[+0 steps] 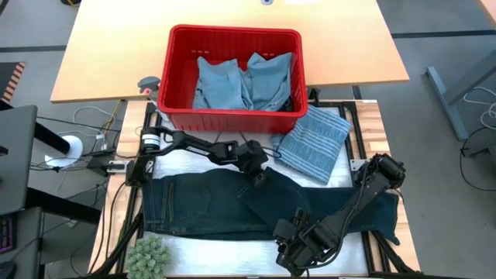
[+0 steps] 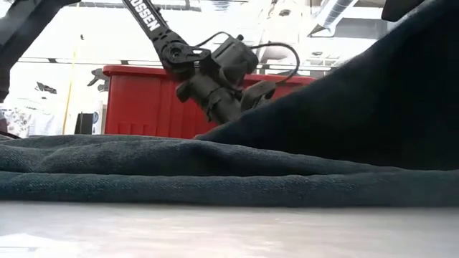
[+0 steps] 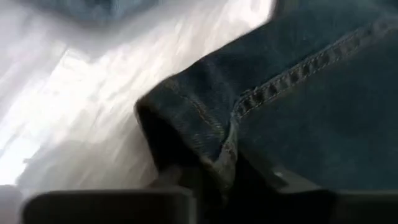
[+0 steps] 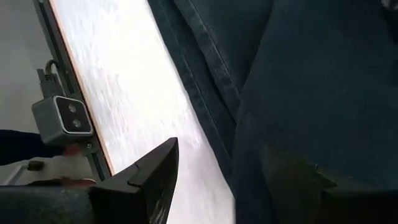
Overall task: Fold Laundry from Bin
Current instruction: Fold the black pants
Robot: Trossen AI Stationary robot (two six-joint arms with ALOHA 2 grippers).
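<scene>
From above: dark navy jeans [image 1: 209, 203] lie spread across the table [image 1: 349, 240] before the red bin [image 1: 232, 116], which holds light blue garments [image 1: 244, 81]; a striped cloth [image 1: 314, 143] lies beside it. Left gripper [image 1: 257, 177] pinches the jeans' upper edge. Right gripper [image 1: 291, 252] sits at their lower hem.

Left wrist: denim hem clamped between fingers. Right wrist: fingers [image 4: 155, 174] parted, one over the white tabletop, the other dark against the denim.

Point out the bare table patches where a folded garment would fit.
Bare white table lies between the red bin and the dark jeans, left of the striped cloth. A thin strip runs below the jeans. The middle is crowded.
</scene>
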